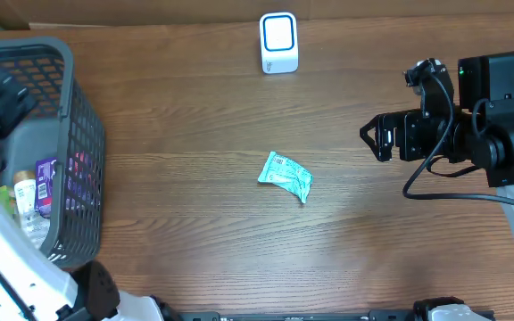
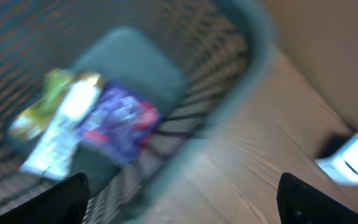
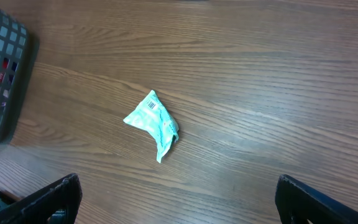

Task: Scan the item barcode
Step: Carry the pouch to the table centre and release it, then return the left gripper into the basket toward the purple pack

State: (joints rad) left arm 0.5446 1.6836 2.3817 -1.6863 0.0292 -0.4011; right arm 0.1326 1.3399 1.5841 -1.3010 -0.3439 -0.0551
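The teal packet [image 1: 286, 177] lay near the middle of the table [image 1: 194, 232], barcode side up (the stripes showed plainly in the right wrist view), with nothing touching it. The right gripper [image 3: 185, 202] hovered well to its right, fingers spread wide and empty. The left gripper [image 2: 188, 200] hung over the basket [image 1: 78, 134], fingers apart, holding nothing. The white scanner [image 1: 278, 43] stood at the far edge.
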